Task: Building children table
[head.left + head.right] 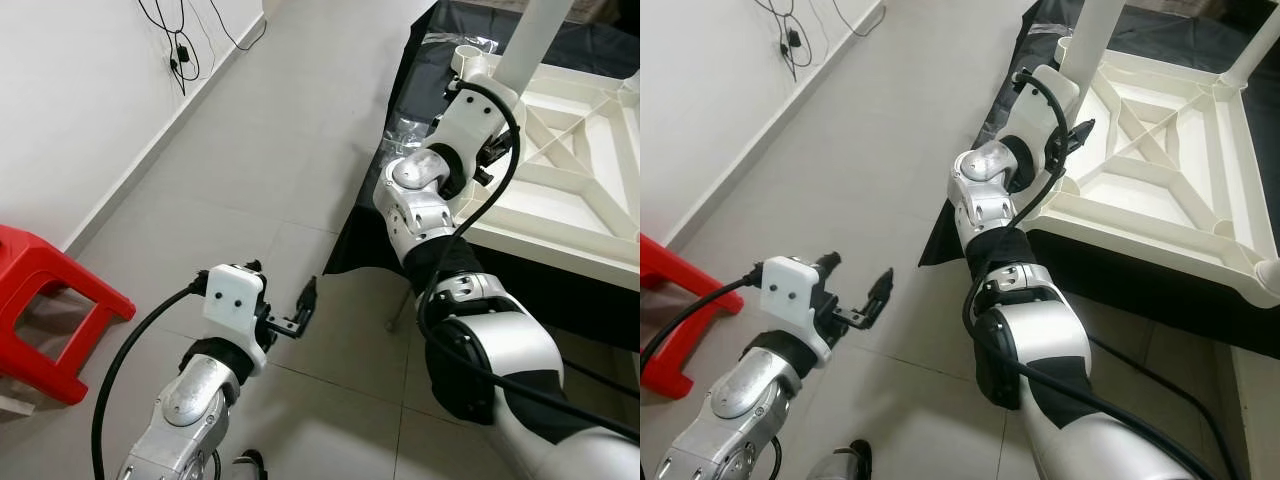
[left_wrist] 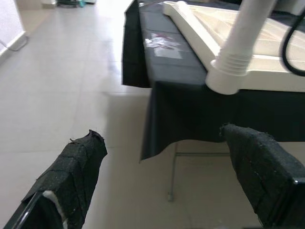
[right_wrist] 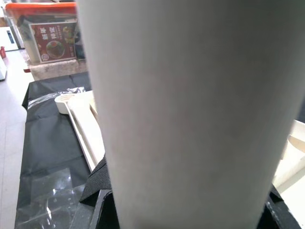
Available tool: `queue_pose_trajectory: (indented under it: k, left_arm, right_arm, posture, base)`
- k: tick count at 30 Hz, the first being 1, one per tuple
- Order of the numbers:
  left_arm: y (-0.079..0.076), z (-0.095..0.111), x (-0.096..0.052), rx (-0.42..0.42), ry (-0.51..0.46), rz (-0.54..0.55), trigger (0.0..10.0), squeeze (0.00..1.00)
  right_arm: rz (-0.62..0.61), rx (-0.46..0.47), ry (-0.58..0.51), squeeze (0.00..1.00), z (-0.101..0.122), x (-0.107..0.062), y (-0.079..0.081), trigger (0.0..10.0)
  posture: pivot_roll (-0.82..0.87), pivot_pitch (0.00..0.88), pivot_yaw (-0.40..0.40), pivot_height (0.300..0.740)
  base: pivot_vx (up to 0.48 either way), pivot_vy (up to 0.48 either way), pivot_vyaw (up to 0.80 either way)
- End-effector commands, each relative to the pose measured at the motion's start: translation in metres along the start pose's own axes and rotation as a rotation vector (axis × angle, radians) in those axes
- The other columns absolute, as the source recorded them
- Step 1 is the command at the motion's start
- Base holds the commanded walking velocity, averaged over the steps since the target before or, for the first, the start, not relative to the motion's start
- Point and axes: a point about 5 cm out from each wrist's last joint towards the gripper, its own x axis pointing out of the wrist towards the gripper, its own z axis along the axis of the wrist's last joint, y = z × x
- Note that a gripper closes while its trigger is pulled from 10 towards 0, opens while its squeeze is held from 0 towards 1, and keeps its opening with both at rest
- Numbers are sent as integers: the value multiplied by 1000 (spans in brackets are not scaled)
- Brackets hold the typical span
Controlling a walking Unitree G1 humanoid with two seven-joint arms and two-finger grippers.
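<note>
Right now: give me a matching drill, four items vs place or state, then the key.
1. left gripper
2. right gripper
3. red stool
4. upturned tabletop

A. on the floor by the wall
B. lying on the black-covered stand
C. open, holding nothing, over the floor tiles
D. at the white table leg standing in a corner socket

Pairs: 1-C, 2-D, 3-A, 4-B

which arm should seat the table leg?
Right. The right hand is already at the white leg by the upturned tabletop; the left hand hangs open over floor.
</note>
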Motion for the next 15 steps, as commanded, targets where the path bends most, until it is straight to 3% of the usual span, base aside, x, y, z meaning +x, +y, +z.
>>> queue_pose_trajectory:
  k: [1, 2, 4, 7, 15]
  left_arm:
    - [-4, -1, -4, -15, 1, -19, 10000, 0]
    - [-12, -3, -6, -38, 9, -106, 10000, 0]
    - [-12, -3, -6, -38, 9, -106, 10000, 0]
    - [-33, -11, -15, -108, 42, -293, 10000, 0]
    - [-34, -14, -15, -91, 44, -288, 10000, 0]
  right_arm:
    - [-95, -62, 204, 0, -46, -4, -18, 10000]
    - [-86, -65, 196, 0, -45, -4, -17, 10000]
    - [-86, -65, 196, 0, -45, -4, -17, 10000]
    - [-57, -70, 185, 0, -42, -6, -12, 10000]
    - [-31, -66, 188, 0, -43, -6, -10, 10000]
  posture:
    - [177, 247, -54, 740]
    - [170, 239, -55, 740]
    - [170, 239, -55, 740]
    - [162, 230, -53, 740]
    - [161, 217, -57, 740]
  base:
    - [0, 0, 0]
    - [0, 0, 0]
    - [0, 0, 0]
    - [0, 0, 0]
    - [0, 0, 0]
